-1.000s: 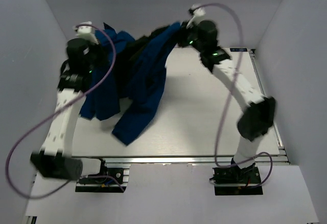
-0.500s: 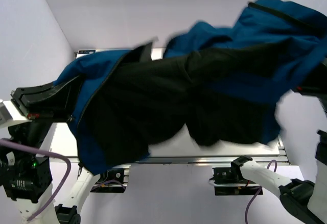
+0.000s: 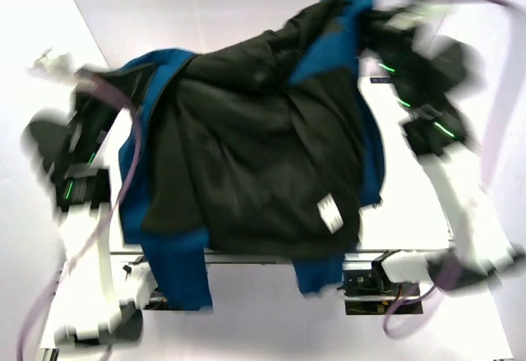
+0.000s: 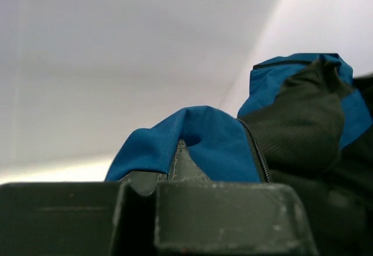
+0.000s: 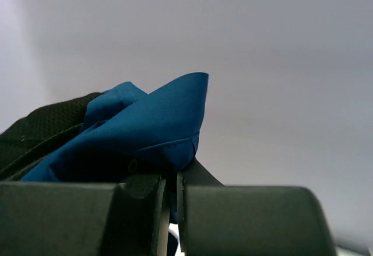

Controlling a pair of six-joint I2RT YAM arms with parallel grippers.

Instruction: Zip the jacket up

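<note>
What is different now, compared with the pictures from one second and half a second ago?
The jacket was bunched at the far left of the table. Both arms rose and moved apart, swinging it up toward the camera. It now hangs spread between them, with the dark lining and a white label facing the camera. Unchanged: the left end effector and the right end effector stay shut on the blue fabric.

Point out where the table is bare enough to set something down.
One bare patch shows: the strip of table between the jacket's right edge and the right arm. Everywhere else the jacket, stretched between the left claw and right claw, covers the view; what lies under it cannot be seen.
</note>
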